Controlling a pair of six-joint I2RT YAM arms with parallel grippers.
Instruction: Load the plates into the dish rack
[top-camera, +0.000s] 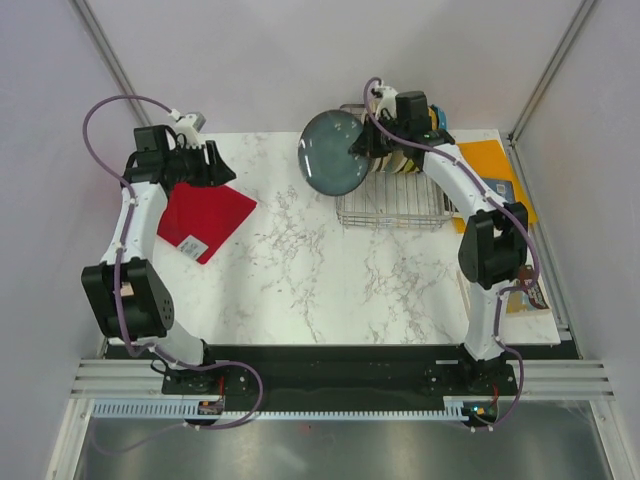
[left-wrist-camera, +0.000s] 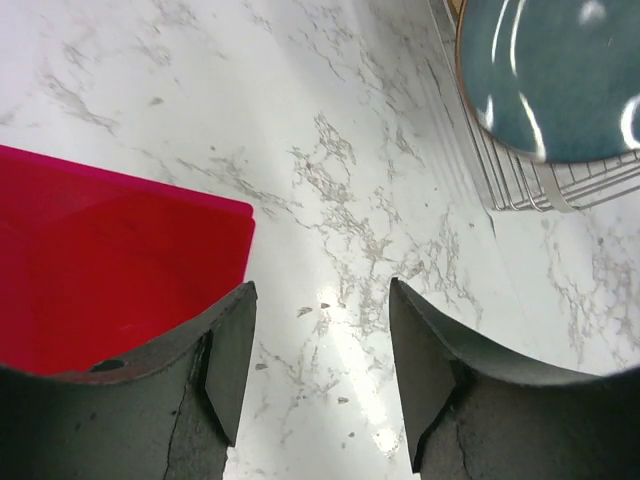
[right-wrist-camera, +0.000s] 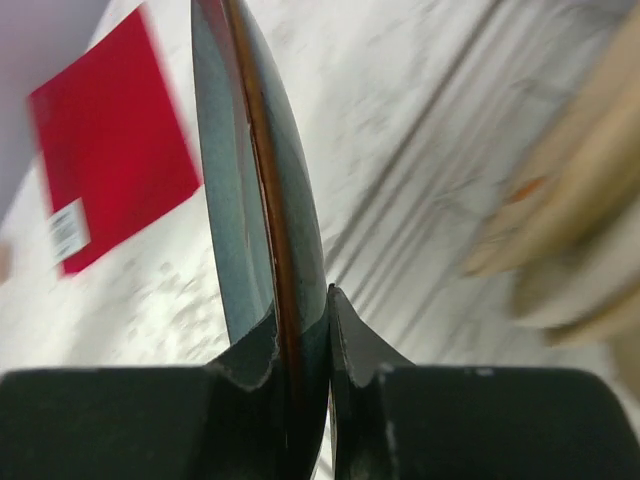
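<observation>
My right gripper (top-camera: 362, 148) is shut on the rim of the dark teal-grey speckled plate (top-camera: 333, 152) and holds it tilted in the air at the left end of the silver wire dish rack (top-camera: 392, 205). In the right wrist view the plate (right-wrist-camera: 250, 170) is seen edge-on between my fingers. Other plates (top-camera: 405, 160) stand upright in the rack, blurred cream ones (right-wrist-camera: 570, 230) in the right wrist view. My left gripper (top-camera: 222, 170) is open and empty above the marble table, at the edge of the red mat. The left wrist view shows the teal plate (left-wrist-camera: 560, 75) and rack (left-wrist-camera: 520, 190).
A red flat square mat (top-camera: 205, 220) lies at the table's left, also in the left wrist view (left-wrist-camera: 110, 270) and right wrist view (right-wrist-camera: 110, 150). An orange sheet (top-camera: 490, 175) lies right of the rack. White walls close in the table on three sides.
</observation>
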